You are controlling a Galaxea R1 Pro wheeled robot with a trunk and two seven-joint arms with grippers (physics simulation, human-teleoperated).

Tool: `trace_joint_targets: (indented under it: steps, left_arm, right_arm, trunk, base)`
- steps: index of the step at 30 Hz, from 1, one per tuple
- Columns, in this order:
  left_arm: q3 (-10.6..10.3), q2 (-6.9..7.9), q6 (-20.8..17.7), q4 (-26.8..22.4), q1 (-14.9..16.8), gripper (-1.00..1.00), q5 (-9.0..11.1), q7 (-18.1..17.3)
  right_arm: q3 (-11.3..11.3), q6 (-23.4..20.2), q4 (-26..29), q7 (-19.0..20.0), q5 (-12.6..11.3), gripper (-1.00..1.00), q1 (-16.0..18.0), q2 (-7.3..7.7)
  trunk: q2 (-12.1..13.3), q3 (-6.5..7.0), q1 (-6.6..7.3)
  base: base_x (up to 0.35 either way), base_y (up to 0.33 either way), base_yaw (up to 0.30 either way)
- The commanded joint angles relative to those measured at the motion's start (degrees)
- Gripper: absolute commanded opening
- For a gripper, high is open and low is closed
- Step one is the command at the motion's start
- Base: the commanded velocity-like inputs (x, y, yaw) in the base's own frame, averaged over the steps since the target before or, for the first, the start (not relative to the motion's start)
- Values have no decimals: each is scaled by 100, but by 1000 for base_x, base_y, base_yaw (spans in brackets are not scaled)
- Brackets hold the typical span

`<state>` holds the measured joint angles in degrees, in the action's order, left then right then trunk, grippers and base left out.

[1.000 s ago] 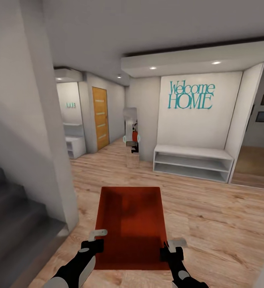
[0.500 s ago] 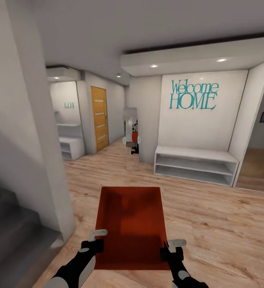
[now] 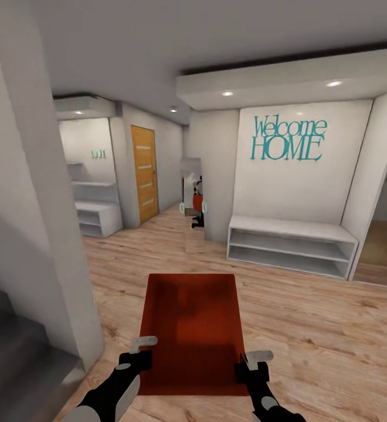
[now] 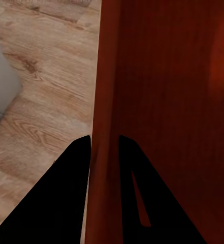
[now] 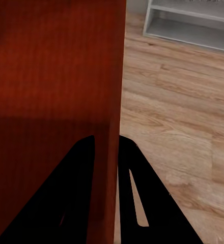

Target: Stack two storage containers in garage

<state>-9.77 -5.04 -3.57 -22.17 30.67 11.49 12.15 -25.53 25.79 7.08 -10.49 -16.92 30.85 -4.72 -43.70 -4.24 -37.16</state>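
Observation:
A red-orange open-top storage container (image 3: 192,328) hangs in front of me above light wood plank flooring, carried by both arms. My left gripper (image 3: 142,353) is shut on its left wall; the left wrist view has that wall (image 4: 106,127) pinched between the two dark fingers (image 4: 66,193). At the opposite side my right gripper (image 3: 251,363) is shut on the right wall (image 5: 114,101), fingers (image 5: 137,193) either side of it. The container looks empty inside.
A grey pillar (image 3: 35,234) and dark stairs (image 3: 17,363) stand close on the left. Ahead are a white low shelf bench (image 3: 290,245) under a "Welcome HOME" wall (image 3: 288,139), a mirror (image 3: 192,202), an orange door (image 3: 144,173) and a white shelf unit (image 3: 97,217). An opening lies far right.
The whole view has shifted: pillar and stairs slid left, the bench and wall slid slightly right. The camera moved; the container and both grippers hold the same place in view.

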Motion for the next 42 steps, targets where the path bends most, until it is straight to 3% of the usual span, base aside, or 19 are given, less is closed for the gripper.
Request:
trace_joint_targets:
  steps: [1,42]
  left_arm:
    - [-34,12,-39,11,0,-100,63,95]
    - [-30,13,-39,11,0,-100,63,94]
  right_arm:
    - [57,339,5,-387,-66,-100,9,23]
    - [57,348,5,-389,-66,-100,9,23]
  trunk:
    - [-7,-10,-5]
    - [-7,-10,-5]
  base:
    - [321,0,0]
    - [321,0,0]
